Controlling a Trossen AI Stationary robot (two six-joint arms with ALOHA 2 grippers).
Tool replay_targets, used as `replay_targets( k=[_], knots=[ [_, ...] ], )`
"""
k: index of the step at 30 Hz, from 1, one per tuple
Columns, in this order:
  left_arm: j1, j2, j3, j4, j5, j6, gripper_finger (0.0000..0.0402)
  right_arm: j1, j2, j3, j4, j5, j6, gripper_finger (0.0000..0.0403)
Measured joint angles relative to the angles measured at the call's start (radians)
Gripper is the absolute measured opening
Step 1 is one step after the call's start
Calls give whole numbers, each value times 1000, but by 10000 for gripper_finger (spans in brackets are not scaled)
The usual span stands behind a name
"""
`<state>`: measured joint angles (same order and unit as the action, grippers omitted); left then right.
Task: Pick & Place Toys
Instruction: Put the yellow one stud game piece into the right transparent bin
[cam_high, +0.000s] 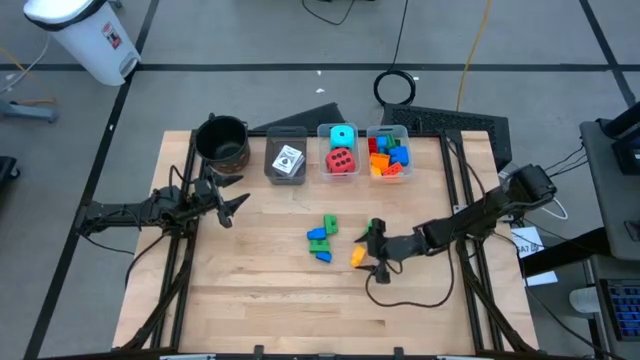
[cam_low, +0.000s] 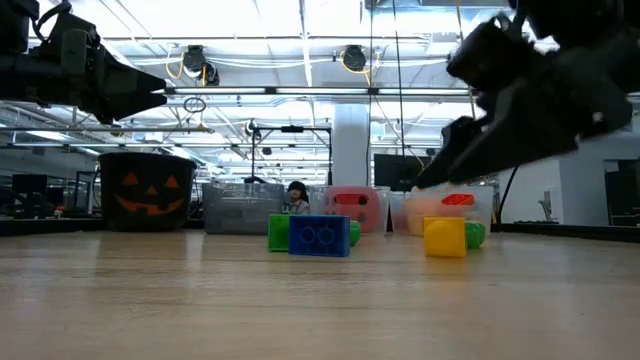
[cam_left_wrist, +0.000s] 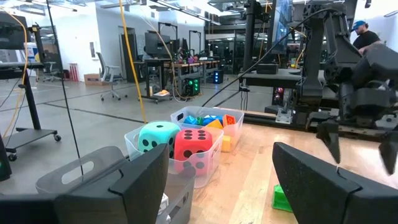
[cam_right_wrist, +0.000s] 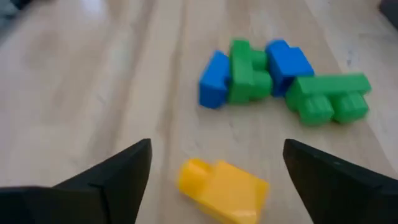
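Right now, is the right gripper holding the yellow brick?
No. In the right wrist view the right gripper stands open, and the yellow brick lies on the table between its fingers, untouched.

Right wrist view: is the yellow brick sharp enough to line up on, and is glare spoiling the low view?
Right wrist view: the yellow brick is soft and smeared between the open right claw fingers; the blue and green bricks beyond are a little clearer. Low view: bright ceiling lights wash out the background, and the right claw shows only as a dark shape, but the yellow brick reads fine.

Grey floor (cam_high: 250, 40), white bin (cam_high: 85, 35), office chair (cam_left_wrist: 107, 74).
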<state>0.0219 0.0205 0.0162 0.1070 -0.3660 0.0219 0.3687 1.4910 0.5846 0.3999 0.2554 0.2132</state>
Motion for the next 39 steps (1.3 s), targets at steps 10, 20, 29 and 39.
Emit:
replay_targets(
  k=[10,20,29,39],
  knots=[
    [0,0,0,0,0,0,292,-33,166,0,64,-79,-43,339],
    [0,0,0,0,0,0,292,-74,205,0,97,-129,-70,330],
    [0,0,0,0,0,0,292,-74,204,0,99,-148,-91,254],
    [0,0,0,0,0,0,292,-75,155,-2,84,-154,-125,241]
  ],
)
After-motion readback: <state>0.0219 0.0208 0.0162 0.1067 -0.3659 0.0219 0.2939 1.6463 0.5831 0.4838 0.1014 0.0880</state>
